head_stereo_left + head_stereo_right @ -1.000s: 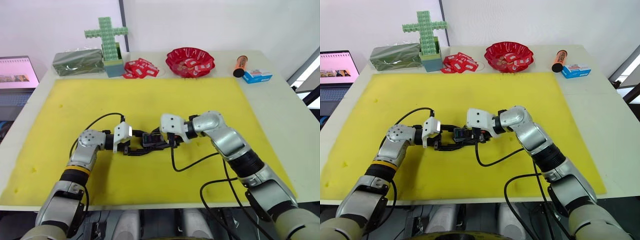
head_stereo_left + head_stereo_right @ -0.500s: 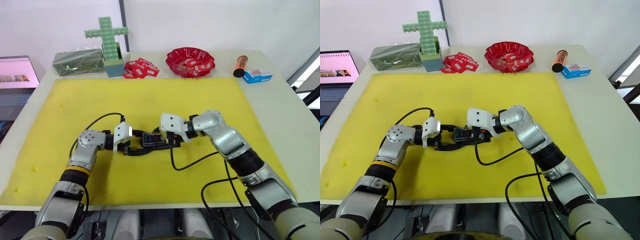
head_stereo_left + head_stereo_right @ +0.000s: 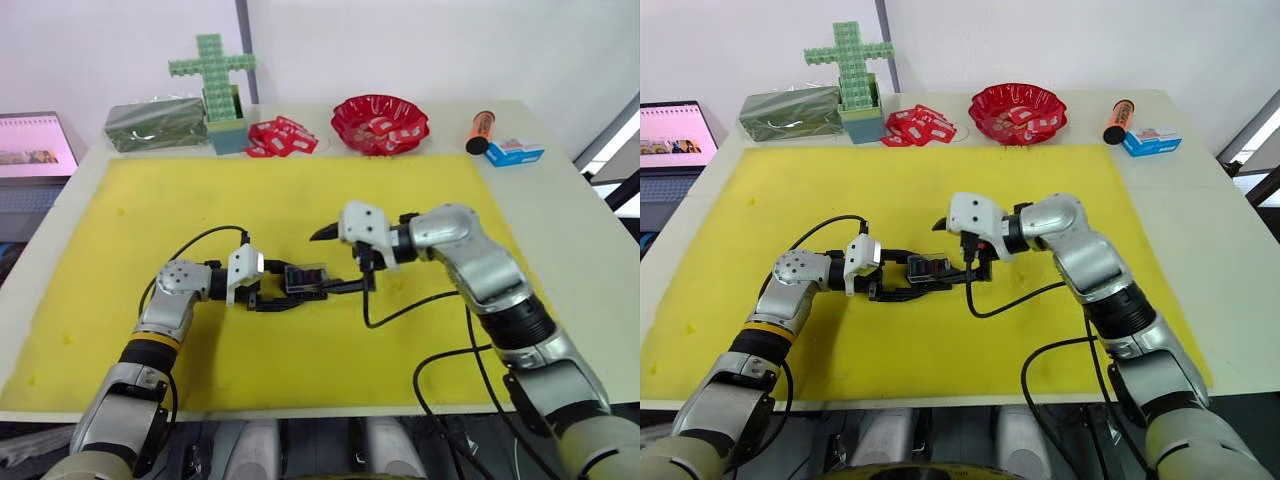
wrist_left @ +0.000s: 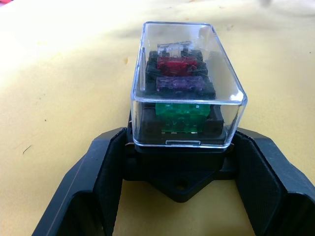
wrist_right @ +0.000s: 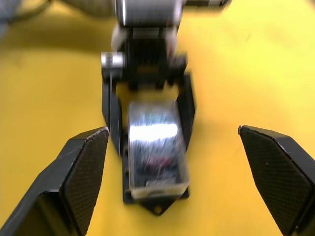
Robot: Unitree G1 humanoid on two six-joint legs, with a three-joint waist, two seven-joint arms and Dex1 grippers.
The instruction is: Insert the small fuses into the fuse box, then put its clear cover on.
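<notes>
The black fuse box rests on the yellow mat, and my left gripper is shut on its base from both sides. The clear cover sits on top of the box. Through it I see the small fuses in their slots: green, purplish, red and a pale one. My right gripper hangs open just right of and above the box, touching nothing. Its wrist view looks down on the covered box between its spread fingers.
Along the table's back edge stand a dark green package, a green block cross, red-white packets, a red bowl holding more packets, an orange tube and a blue-white box. A laptop sits at far left.
My right gripper has drawn back from the fuse box, up and to the right, with its fingers apart. The cover stays on the box. The left gripper has not moved.
</notes>
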